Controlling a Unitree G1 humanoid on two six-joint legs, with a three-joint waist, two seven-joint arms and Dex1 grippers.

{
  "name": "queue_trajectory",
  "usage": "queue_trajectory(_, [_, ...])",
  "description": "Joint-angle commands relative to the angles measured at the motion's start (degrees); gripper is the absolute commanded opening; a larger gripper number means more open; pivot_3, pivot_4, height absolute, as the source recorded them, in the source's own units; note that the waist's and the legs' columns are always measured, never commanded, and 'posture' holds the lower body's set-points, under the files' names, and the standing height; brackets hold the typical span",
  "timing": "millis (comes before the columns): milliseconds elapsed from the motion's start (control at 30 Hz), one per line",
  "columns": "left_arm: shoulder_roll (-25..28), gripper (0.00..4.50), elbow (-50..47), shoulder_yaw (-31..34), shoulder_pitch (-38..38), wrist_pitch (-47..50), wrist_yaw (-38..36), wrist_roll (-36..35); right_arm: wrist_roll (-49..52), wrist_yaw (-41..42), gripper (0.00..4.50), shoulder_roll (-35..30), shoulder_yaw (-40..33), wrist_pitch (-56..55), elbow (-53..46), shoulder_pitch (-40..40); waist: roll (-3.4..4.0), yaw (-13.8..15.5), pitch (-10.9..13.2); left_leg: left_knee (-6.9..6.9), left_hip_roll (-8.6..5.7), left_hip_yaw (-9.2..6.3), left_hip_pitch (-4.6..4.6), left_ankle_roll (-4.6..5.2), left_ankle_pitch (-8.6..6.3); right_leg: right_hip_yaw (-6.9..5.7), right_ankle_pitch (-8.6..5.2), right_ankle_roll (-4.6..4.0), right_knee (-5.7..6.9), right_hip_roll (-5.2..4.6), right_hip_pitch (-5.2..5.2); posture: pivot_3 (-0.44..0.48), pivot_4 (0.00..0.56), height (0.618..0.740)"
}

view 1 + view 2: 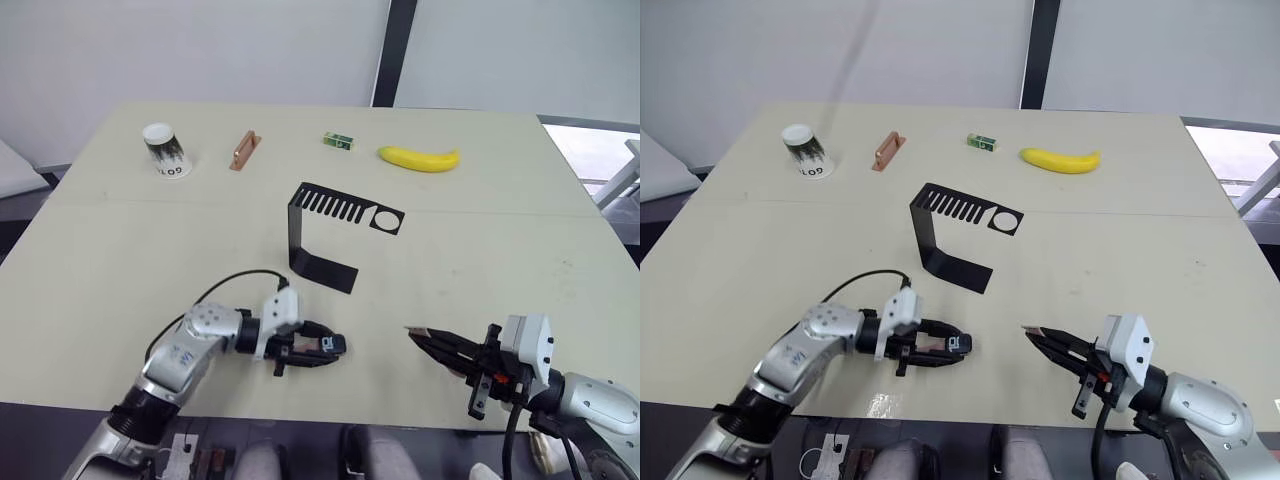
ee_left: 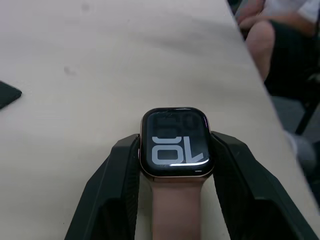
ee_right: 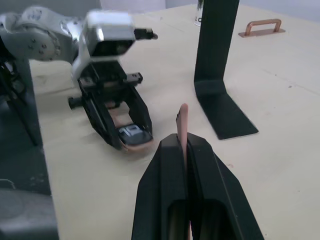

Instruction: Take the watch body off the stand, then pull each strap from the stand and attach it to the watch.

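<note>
Two grippers work low over the near part of the table, with the stand upright at mid-table, beyond both and apart from them. Left gripper lies near the table's front edge, its fingers clamped on the sides of the watch; one strap is already joined to the watch and runs back between those fingers. Right gripper points toward the left one across a gap, its fingers pressed together on the second strap, whose tip sticks out past them toward the watch without touching it.
</note>
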Motion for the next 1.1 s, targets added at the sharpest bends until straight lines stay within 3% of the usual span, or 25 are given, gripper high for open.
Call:
queue_trajectory(33, [0.9,1.60,-1.8,3.3,-3.9,12.2,-2.9,-10.0,-4.1,-1.8,0.00,0.2,0.8,-3.4,-4.1,-1.0,0.00,0.0,0.0,0.02,-0.01,0.00,-0.01,0.00,0.00,0.00,-0.02,0.03,0.00,0.00,0.00,0.000,0.150,0.740])
queue_trajectory(167, [0.3,1.60,4.4,4.7,-8.8,27.1,-3.5,-17.5,-6.8,-2.9,0.00,0.0,2.4,-4.0,-7.4,-2.1,-0.02,-0.1,0.0,0.03,-0.04,0.00,0.01,-0.01,-0.01,0.06,-0.08,0.10,0.07,0.03,0.01,0.000,0.150,0.740])
queue_trajectory(367, [-2.5,1.60,9.9,3.0,-14.0,33.5,-3.8,-18.5,-10.6,0.5,0.00,-1.6,2.9,-9.7,-8.0,0.6,-0.14,0.1,0.1,0.09,-0.05,-0.07,-0.03,-0.05,-0.03,0.11,-0.17,0.14,0.10,0.10,0.00,0.000,0.150,0.740])
queue_trajectory(867, [-7.8,1.60,9.9,3.8,-16.1,42.9,0.2,-20.3,-22.4,-1.6,0.00,-2.2,9.0,-16.2,-4.8,-3.1,-0.17,0.0,0.1,0.21,-0.06,-0.31,-0.20,-0.10,-0.02,0.15,-0.23,0.14,0.14,0.15,-0.04,0.000,0.150,0.740])
queue_trajectory(1100, [-7.6,1.60,9.1,4.0,-16.2,44.6,0.7,-21.4,-24.5,-1.8,0.00,-2.3,10.0,-17.6,-2.5,-4.5,-0.17,-0.1,0.1,0.25,-0.05,-0.34,-0.22,-0.10,-0.01,0.14,-0.23,0.13,0.16,0.16,-0.06,0.000,0.150,0.740])
